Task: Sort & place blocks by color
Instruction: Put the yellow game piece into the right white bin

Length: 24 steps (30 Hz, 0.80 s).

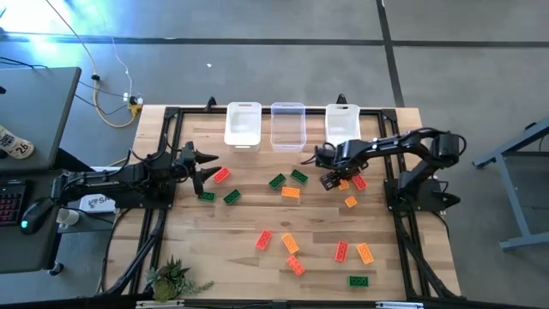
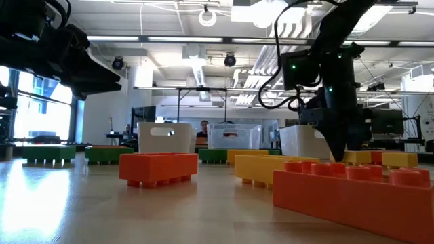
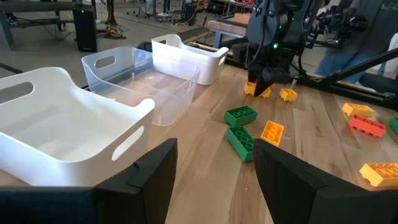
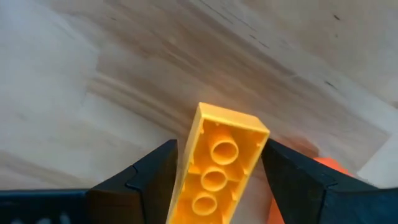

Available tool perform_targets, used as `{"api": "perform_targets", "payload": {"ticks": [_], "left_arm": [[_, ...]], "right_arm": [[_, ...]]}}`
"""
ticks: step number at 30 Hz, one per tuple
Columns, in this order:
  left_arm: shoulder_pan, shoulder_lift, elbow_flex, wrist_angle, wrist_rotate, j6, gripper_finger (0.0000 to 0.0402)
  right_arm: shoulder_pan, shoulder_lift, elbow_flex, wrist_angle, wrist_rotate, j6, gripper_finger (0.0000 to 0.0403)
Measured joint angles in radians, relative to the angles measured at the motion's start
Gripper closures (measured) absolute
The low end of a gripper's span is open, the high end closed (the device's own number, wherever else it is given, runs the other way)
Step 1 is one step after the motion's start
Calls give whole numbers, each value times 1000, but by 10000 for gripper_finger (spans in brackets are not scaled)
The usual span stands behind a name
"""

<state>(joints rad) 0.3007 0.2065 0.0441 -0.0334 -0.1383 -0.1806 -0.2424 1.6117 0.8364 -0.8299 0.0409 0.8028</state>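
From my remote station I saw the left gripper hovering at the left edge of the pale wooden counter, its jaws standing apart with nothing between them. Just beside it lay a red studded plastic brick, with two small green bricks a little nearer the front. Along the far edge stood three small rectangular bins — a white one, a clear one and another white one — and as far as I could see, none held a brick. Toward the middle sat two more green bricks and an orange one. To the right of these, just in front of the right-hand white bin, the right gripper pointed down over the counter; its jaws were closing on a yellow-orange studded brick, endwise between the fingers with its hollow underside facing the wrist camera. A red brick lay close beside that gripper, and an orange one just in front. Nearer the front edge a loose scatter of red and orange bricks spread across the counter, with a single green brick at the front right.
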Motion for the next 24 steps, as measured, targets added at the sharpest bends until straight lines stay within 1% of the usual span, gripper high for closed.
{"api": "perform_targets", "payload": {"ticks": [4, 10, 18, 24], "left_arm": [[0, 0, 0, 0, -1, 0, 202], [0, 0, 0, 0, -2, 0, 202], [0, 0, 0, 2, -5, -3, 202], [0, 0, 0, 37, -8, -3, 202]], "right_arm": [[0, 12, 1, 2, 5, 0, 210], [0, 1, 0, 7, 10, -21, 289], [3, -29, 0, 27, 2, -71, 290], [3, -124, 0, 93, -1, -102, 290]]}}
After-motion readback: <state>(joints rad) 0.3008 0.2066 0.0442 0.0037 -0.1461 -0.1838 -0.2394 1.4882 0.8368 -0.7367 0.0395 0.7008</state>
